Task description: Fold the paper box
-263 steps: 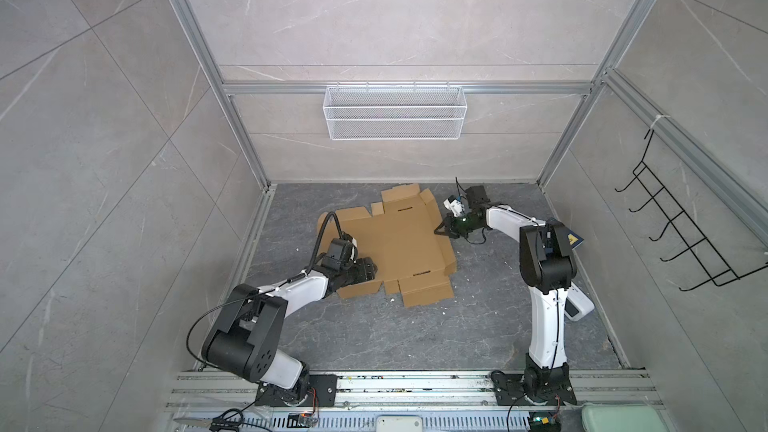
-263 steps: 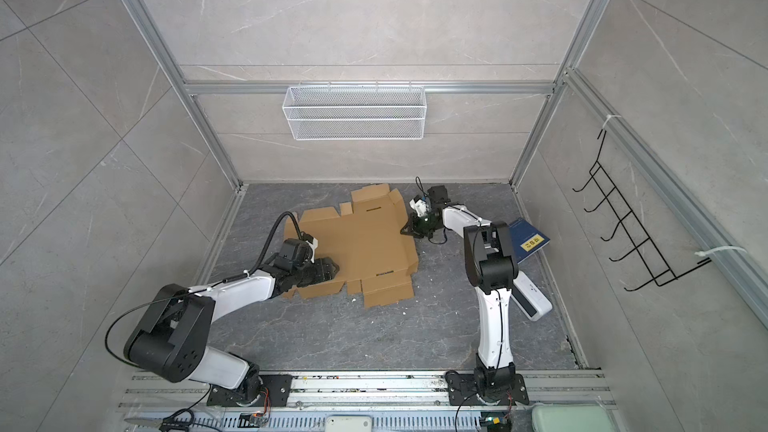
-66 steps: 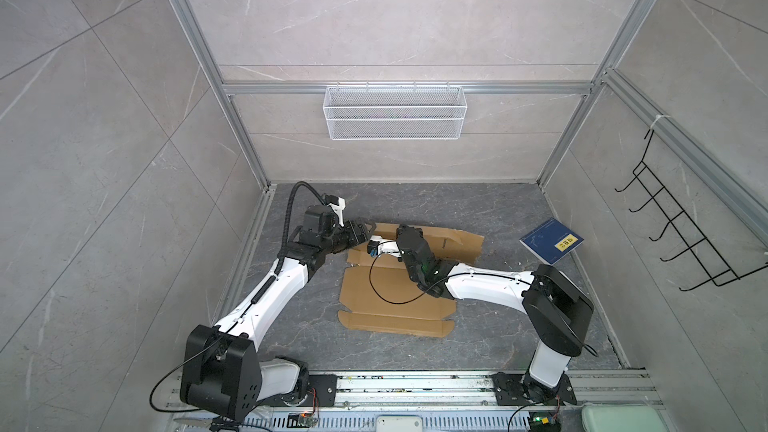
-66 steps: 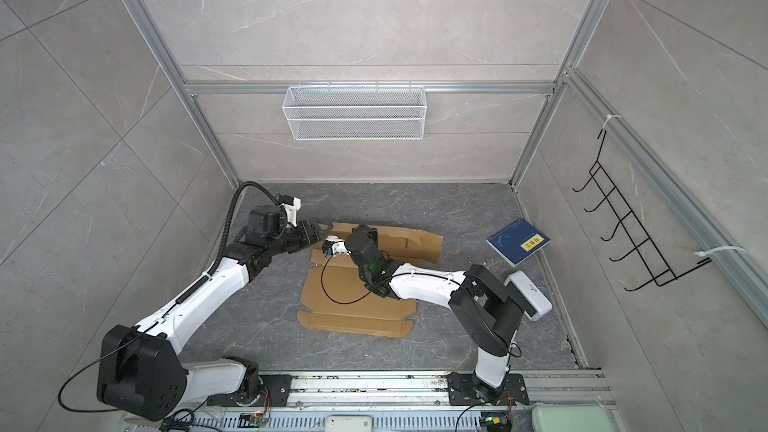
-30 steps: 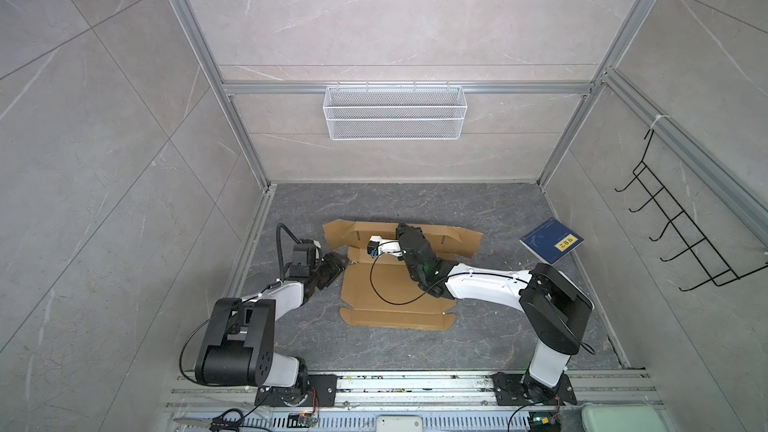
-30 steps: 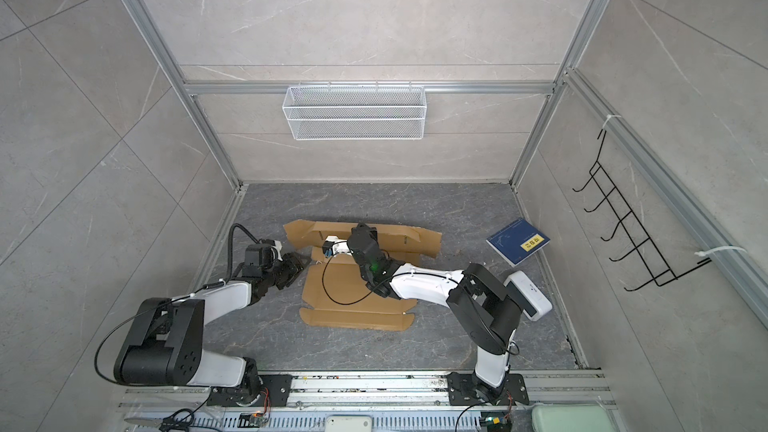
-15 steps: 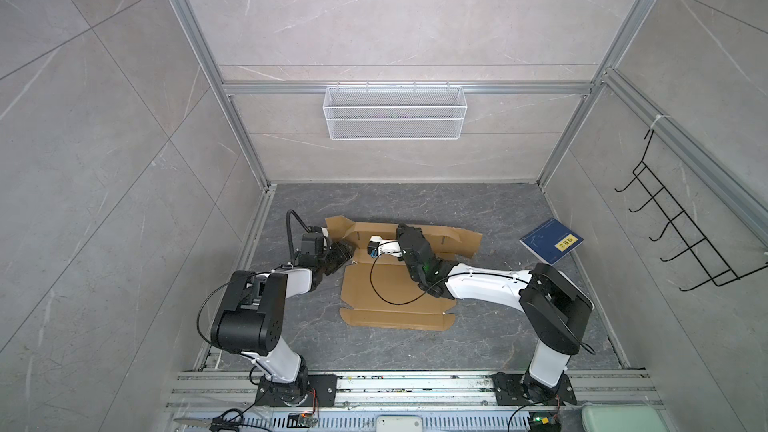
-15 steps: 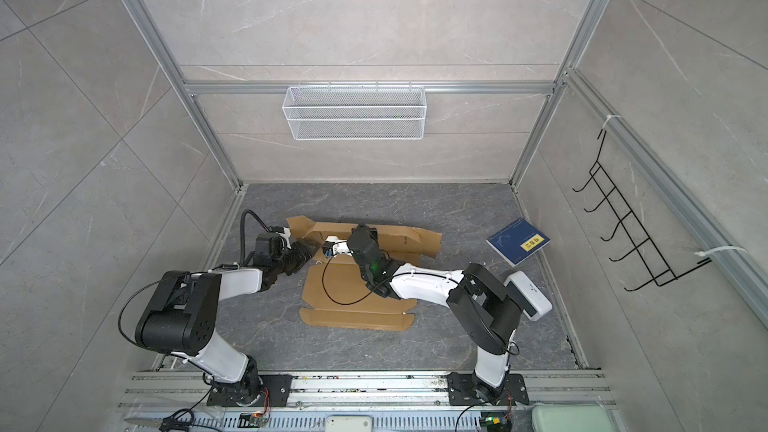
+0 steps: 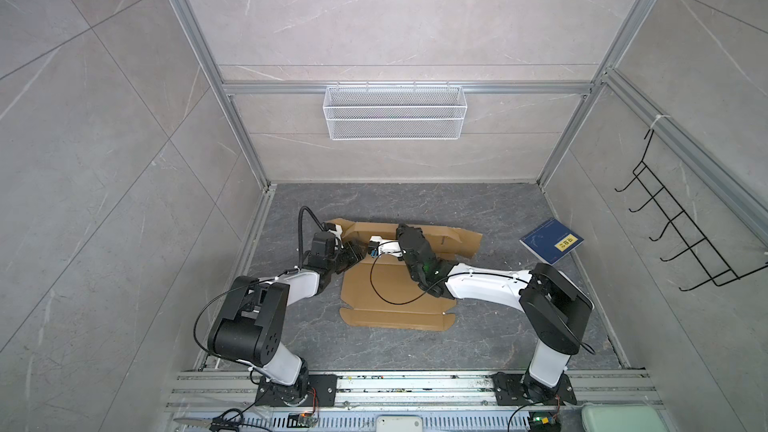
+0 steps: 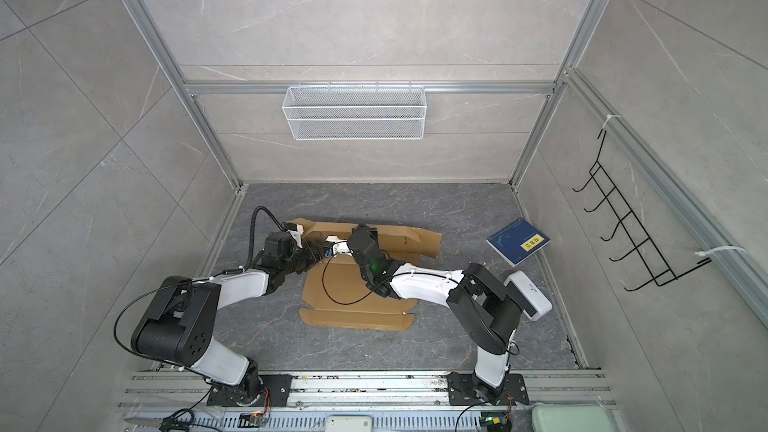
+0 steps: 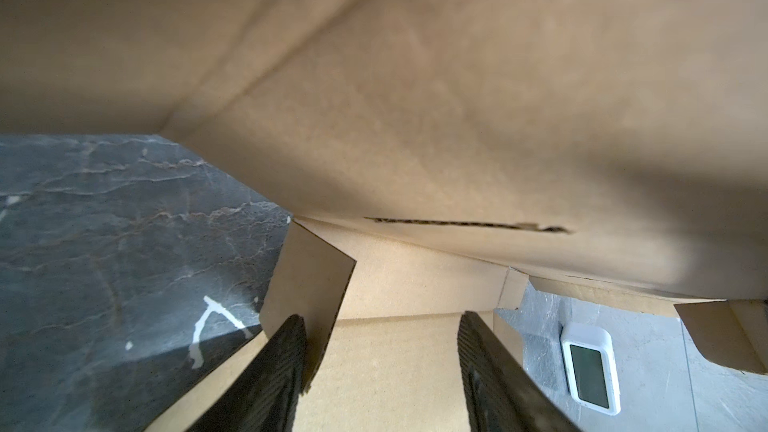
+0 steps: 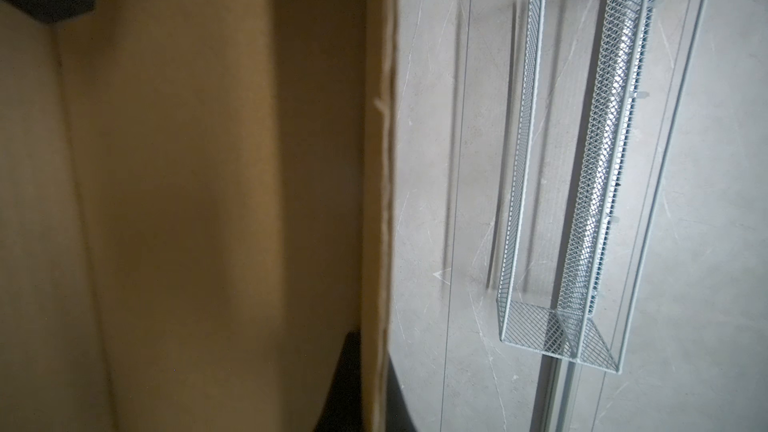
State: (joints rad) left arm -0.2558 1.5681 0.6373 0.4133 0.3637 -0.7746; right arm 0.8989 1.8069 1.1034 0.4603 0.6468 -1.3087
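Paper box [image 9: 395,297]: base is laid flat on the floor [image 9: 478,209], centre, far panel raised. Left gripper [image 11: 382,322]: jaws are held apart, a box flap just beside one finger. Right gripper [image 12: 370,353]: closed tight on the raised panel's edge.

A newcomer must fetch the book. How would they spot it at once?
Find the black hook rack on the right wall in a top view; the book lies flat on the grey floor below it. Unlike the brown paper box, it is dark blue with a yellow label.
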